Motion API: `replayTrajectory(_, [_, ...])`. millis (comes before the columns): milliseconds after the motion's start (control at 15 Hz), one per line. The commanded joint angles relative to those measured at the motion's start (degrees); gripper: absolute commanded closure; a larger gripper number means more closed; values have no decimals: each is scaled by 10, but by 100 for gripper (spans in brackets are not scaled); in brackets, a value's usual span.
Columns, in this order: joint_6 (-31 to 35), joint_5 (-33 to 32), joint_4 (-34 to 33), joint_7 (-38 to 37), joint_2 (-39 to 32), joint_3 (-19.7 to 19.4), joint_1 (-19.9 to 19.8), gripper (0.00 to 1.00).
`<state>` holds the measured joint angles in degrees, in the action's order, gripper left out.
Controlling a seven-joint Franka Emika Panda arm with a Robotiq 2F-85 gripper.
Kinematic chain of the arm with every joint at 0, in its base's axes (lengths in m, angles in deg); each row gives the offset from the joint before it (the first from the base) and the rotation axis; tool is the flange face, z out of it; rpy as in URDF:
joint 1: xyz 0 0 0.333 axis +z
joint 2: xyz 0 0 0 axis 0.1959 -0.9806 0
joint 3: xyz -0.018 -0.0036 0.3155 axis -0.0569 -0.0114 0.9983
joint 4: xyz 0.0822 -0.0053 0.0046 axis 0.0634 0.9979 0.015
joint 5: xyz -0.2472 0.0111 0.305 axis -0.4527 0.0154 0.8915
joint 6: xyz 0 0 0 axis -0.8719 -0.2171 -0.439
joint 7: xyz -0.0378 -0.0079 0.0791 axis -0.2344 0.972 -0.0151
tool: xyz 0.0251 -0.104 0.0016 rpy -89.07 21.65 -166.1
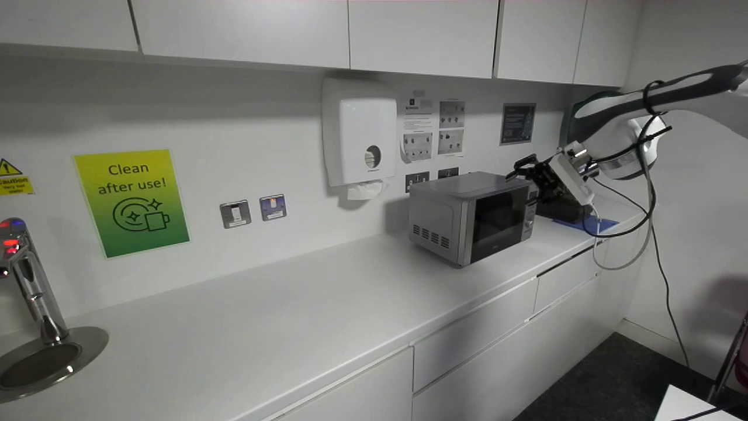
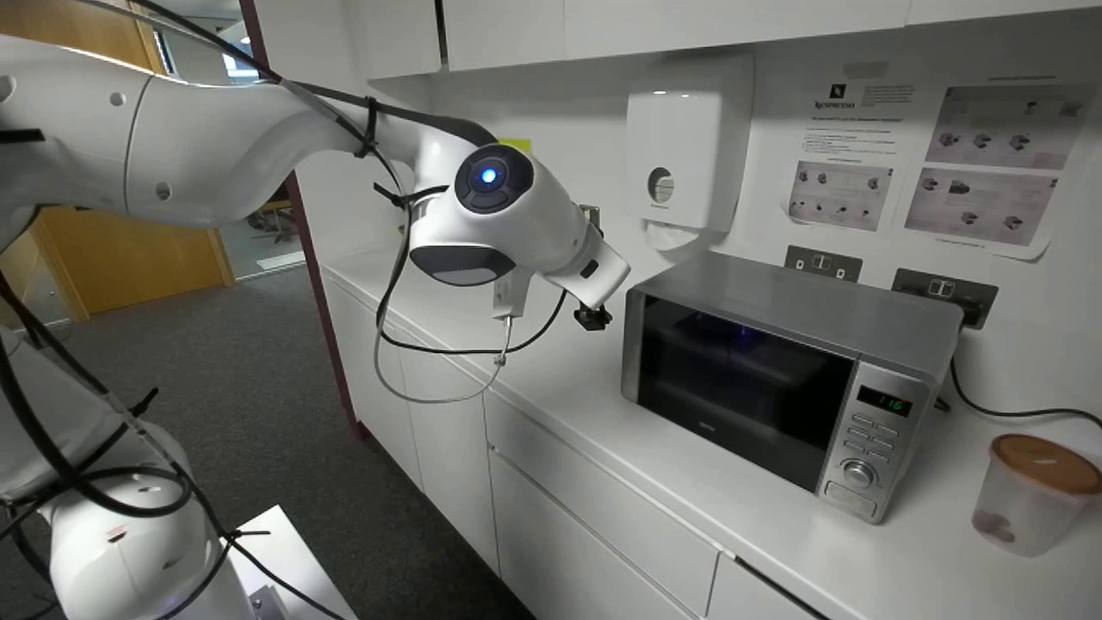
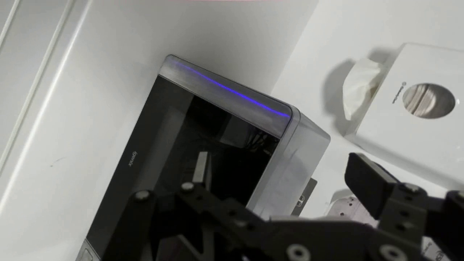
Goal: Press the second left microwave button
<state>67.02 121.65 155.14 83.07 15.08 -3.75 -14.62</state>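
The grey-silver microwave (image 1: 435,219) stands on the white counter against the wall. In an exterior view its dark door (image 2: 740,383) and control strip (image 2: 869,439) face the arm. The strip has a green display, rows of small buttons and a round knob. In the wrist view the microwave (image 3: 174,127) fills the middle, and only a corner of the control strip (image 3: 86,254) shows at bottom left. My gripper (image 3: 284,172) is open and empty, its fingers wide apart. In an exterior view the gripper (image 1: 522,168) is near the microwave's control-strip end; any gap cannot be judged.
A white towel dispenser (image 1: 362,137) hangs on the wall above the microwave. A lidded plastic tub (image 2: 1033,499) stands beside the microwave. A dark appliance (image 1: 564,209) and a blue mat (image 1: 602,224) lie beyond. Wall cupboards (image 1: 421,35) overhang the counter. Loose cables (image 2: 439,400) hang from the arm.
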Motion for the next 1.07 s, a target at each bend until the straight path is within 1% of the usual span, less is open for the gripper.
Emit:
replayTrajectory(0, [43,88,-43,-22,-55,-14,8,0])
replayTrajectory(200, [119,171,-53,-19,-95,-8,11,0])
replayTrajectory(267, [125,178,-47,-10,-100,-4,12,0])
replayTrajectory(333, [97,146,-31,-12,-76,-5,3,0])
replayTrajectory(467, [100,147,-30,-11,-89,-5,4,0])
replayTrajectory(1000, [100,147,-31,-11,-85,-5,3,0])
